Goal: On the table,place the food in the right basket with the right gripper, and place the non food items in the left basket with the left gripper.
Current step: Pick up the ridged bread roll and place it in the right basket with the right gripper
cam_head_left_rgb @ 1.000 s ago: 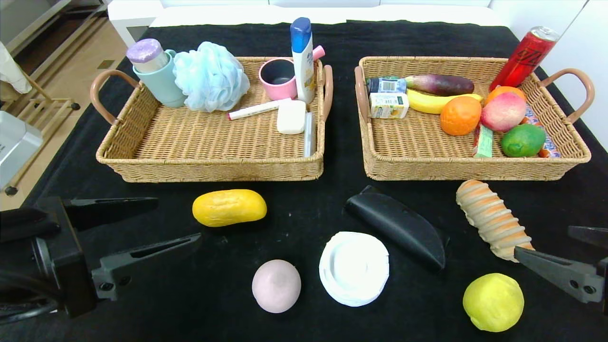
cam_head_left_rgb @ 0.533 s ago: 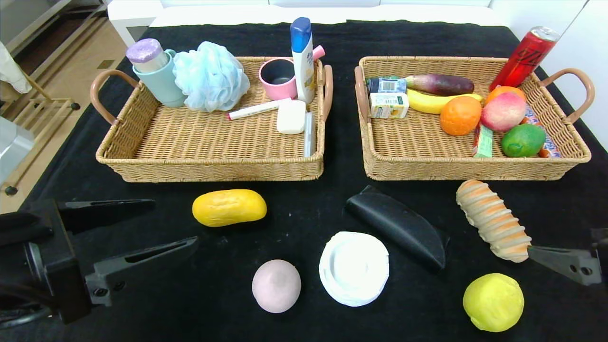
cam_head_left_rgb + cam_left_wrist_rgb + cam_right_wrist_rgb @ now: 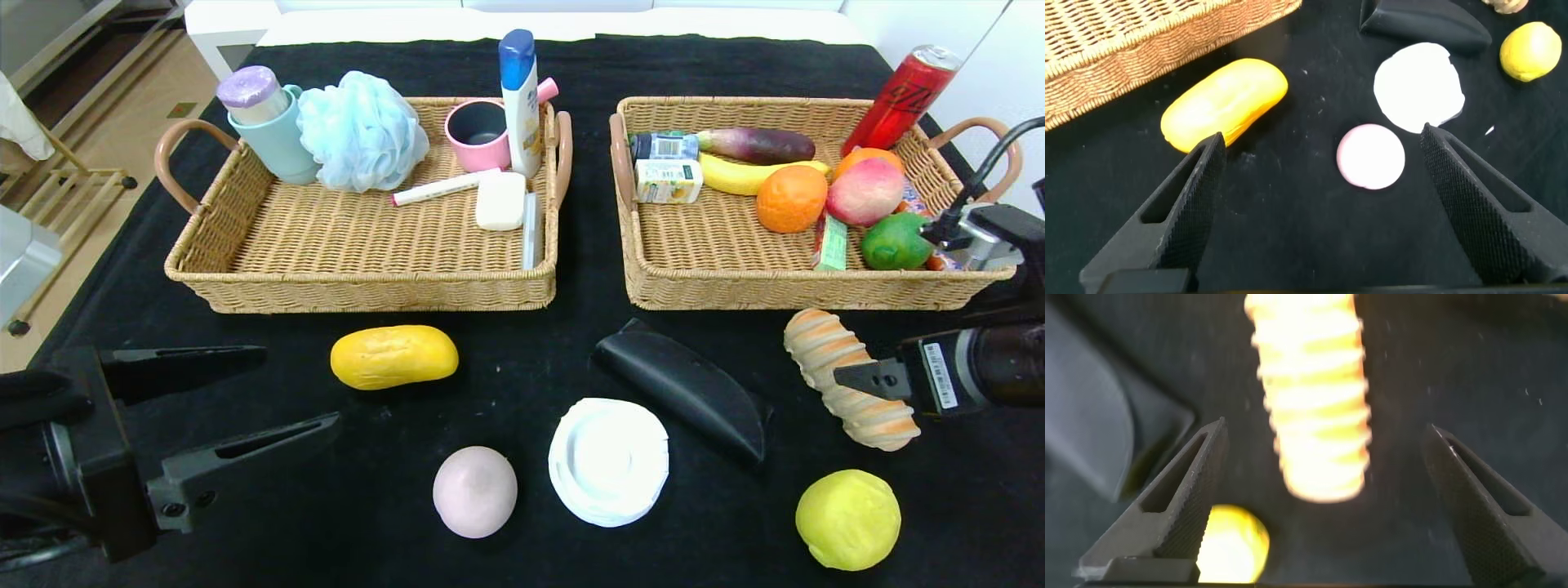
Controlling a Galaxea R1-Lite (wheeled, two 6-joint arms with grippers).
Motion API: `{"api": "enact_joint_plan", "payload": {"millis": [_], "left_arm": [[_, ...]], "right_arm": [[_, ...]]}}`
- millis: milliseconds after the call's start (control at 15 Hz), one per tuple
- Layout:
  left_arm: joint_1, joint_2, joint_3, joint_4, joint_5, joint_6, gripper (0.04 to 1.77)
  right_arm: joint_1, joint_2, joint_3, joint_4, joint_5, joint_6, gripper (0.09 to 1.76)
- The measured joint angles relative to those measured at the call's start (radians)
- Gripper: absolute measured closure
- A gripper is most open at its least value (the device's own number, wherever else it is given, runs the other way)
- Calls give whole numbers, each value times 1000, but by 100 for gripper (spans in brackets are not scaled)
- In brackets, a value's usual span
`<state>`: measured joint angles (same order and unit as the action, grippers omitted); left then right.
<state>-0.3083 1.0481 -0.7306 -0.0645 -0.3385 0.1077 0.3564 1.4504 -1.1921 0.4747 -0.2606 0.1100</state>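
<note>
On the black-clothed table (image 3: 522, 371) lie a yellow loaf (image 3: 394, 357), a pinkish bun (image 3: 475, 492), a white ridged tub (image 3: 608, 461), a black pouch (image 3: 682, 388), a striped roll (image 3: 816, 343) and a lemon-like ball (image 3: 848, 519). My right gripper (image 3: 849, 380) hovers over the roll's near end. In the right wrist view it (image 3: 1324, 427) is open, with the roll (image 3: 1310, 400) between the fingers and the ball (image 3: 1231, 543) by the left finger. My left gripper (image 3: 302, 388) is open and empty at the front left. In the left wrist view (image 3: 1321, 137) it faces the bun (image 3: 1372, 157), with the loaf (image 3: 1225, 102) and the tub (image 3: 1419, 86) to either side.
The left basket (image 3: 367, 290) holds a shampoo bottle (image 3: 520, 98), a pink cup (image 3: 478, 135), a blue bath puff (image 3: 362, 131) and soap (image 3: 501, 201). The right basket (image 3: 775, 290) holds fruit such as an orange (image 3: 790, 198), cartons and a red can (image 3: 900, 98). A floor drop lies left of the table.
My right gripper has come down from the front right edge and swung in over the near end of the striped roll. The left gripper has barely moved.
</note>
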Motion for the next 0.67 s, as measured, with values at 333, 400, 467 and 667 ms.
{"api": "enact_joint_plan", "payload": {"millis": [333, 400, 467, 667], "left_arm": [[1, -2, 3, -7, 0, 2, 9], [1, -2, 3, -6, 0, 2, 9], [1, -2, 4, -6, 0, 3, 9], [1, -3, 5, -6, 0, 2, 9]], "right_arm": [[-32, 93, -41, -16, 26, -2, 14], [-37, 102, -43, -26, 43, -2, 14], [-43, 109, -43, -27, 48, -2, 14], [-49, 130, -42, -32, 49, -3, 14]]}}
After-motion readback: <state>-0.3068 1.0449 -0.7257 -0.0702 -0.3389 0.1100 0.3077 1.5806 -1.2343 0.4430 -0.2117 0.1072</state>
